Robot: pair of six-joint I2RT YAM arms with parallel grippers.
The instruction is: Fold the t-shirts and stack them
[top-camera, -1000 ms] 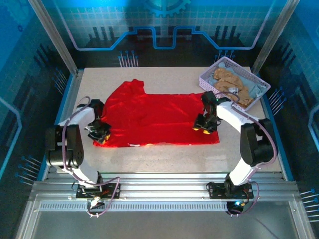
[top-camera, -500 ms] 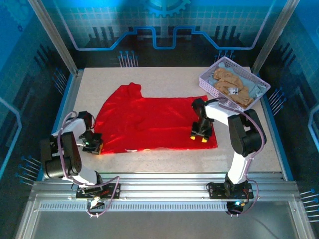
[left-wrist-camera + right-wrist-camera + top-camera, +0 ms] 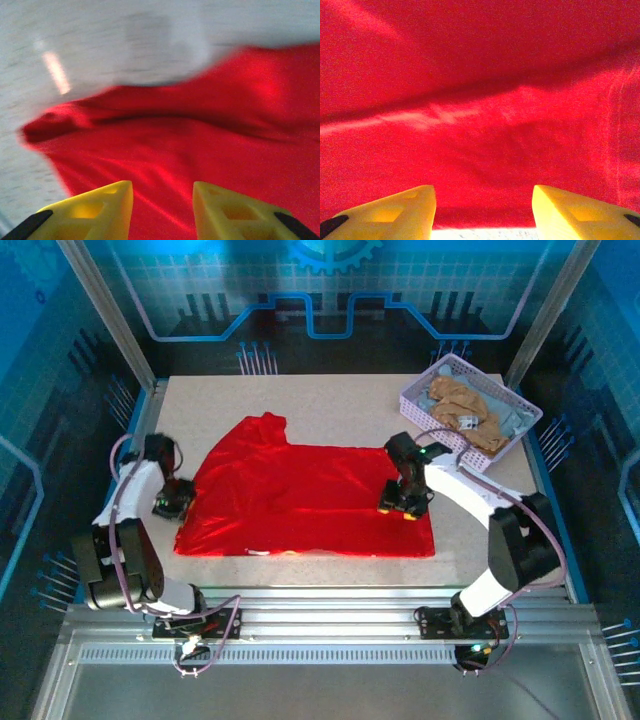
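Note:
The large bright red t-shirt (image 3: pixel 300 495) lies spread nearly flat across the middle of the table, a sleeve pointing to the far left. My left gripper (image 3: pixel 172 502) hovers at the shirt's left edge, yellow fingers apart with nothing between them. In the left wrist view the gripper (image 3: pixel 162 202) looks down on rippled red cloth (image 3: pixel 225 125). My right gripper (image 3: pixel 403 502) stands over the shirt's right part, open. In the right wrist view its fingers (image 3: pixel 395 210) are wide apart above the red cloth (image 3: pixel 480 100). A tan t-shirt (image 3: pixel 460 400) and a pale blue-grey one (image 3: pixel 510 422) lie crumpled in the basket.
The lavender lattice basket (image 3: pixel 425 375) stands at the back right corner. Bare grey table (image 3: pixel 330 405) runs behind the shirt and along its front edge. Metal frame posts and blue side rails border the table.
The left gripper has let go of the shirt's left corner and moved back and left. The shirt has been drawn toward the near edge and lies flatter. Both grippers have opened wider.

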